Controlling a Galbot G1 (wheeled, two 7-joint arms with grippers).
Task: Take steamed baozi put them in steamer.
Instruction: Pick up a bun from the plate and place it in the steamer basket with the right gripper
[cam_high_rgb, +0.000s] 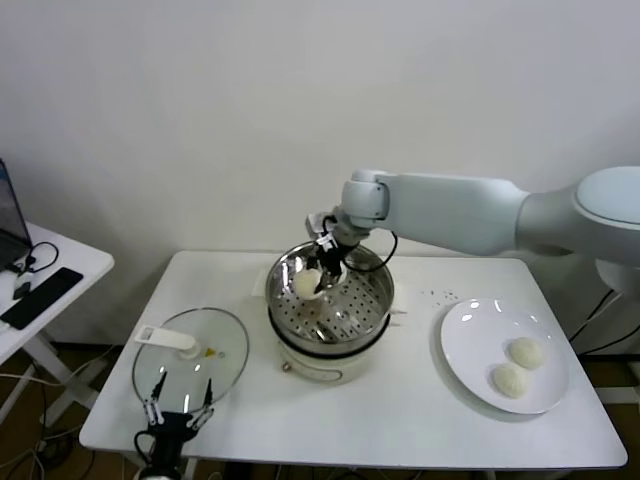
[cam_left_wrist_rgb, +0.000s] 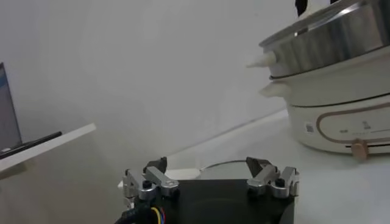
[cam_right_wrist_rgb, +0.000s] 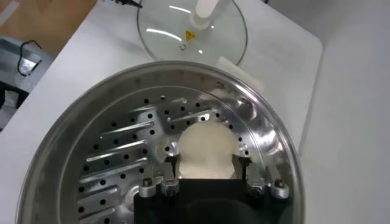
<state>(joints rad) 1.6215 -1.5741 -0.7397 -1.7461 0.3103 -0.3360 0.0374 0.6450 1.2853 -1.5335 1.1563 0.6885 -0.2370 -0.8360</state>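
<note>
1. The left end effector (cam_high_rgb: 178, 412) hung idle off the near left corner of the worktop (cam_high_rgb: 400, 410), its fingers spread wide and empty, just in front of the glass lid (cam_high_rgb: 190, 357) lying flat there.
2. The steamer (cam_high_rgb: 330, 300) stood at the middle of the worktop, its perforated steel floor (cam_right_wrist_rgb: 116, 152) bare apart from the load being brought in.
3. The right end effector (cam_high_rgb: 322, 275) reached in from the right over the steamer's far rim, its two fingers (cam_right_wrist_rgb: 166, 176) narrowed onto one steamed baozi (cam_right_wrist_rgb: 206, 149), one on each side of it.
4. The deciding relation was vertical: the held bun sat directly above the basket floor, inside the rim, toward the left far part of the basket. Judged from the wrist view, it looked close to the floor, though whether it already touched could not be told.
5. The bun was round, so no long axis mattered; a straight drop or short descent seemed all that release would need.
6. Two more baozi (cam_high_rgb: 518, 365) lay on the white plate (cam_high_rgb: 470, 330) at the right of the worktop, nearer the right arm than the left.
</note>
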